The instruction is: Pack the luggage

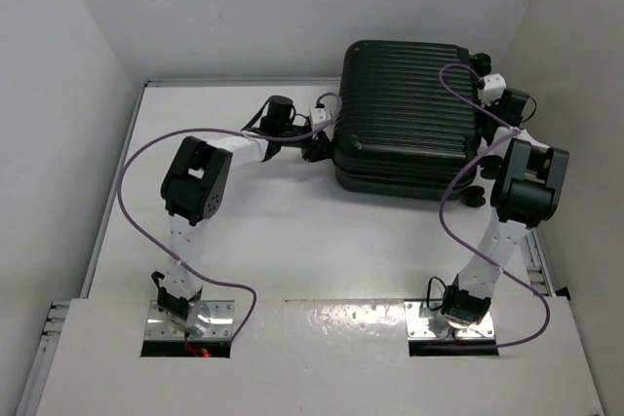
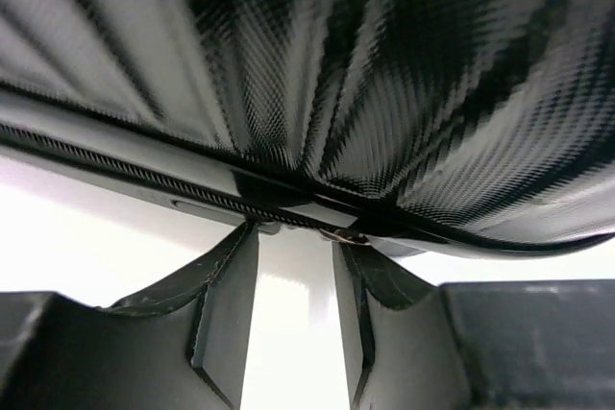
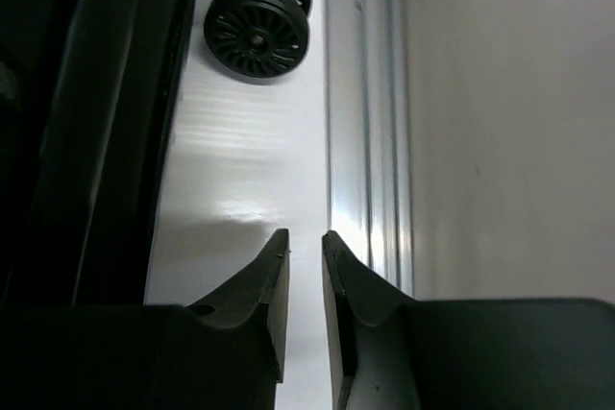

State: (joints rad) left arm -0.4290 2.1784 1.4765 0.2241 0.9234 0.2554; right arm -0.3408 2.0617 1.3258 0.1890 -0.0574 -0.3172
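**A:** Where's the suitcase [image 1: 405, 104]?

**B:** In the far right corner of the tabletop [image 1: 253, 231], flat and shut. Its length runs left to right, with the wheels [image 3: 258, 34] toward the right edge.

**A:** What crowds it?

**B:** The wall [image 3: 500, 141] and a metal rail [image 3: 360, 141] (only a narrow strip there). The right gripper [image 3: 305, 234] sits in that strip, its fingers a slit apart on nothing. The left gripper [image 2: 295, 237], fingers spread, has its tips at the zipper [image 2: 144, 175]. Open room lies toward the left and near edges.

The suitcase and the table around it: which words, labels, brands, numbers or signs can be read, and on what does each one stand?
None: no text can be read in any view.
The suitcase shows only plain ribs, with no brand or tag in view.
Its zipper and wheel carry no legible marks.
The table shows no label.
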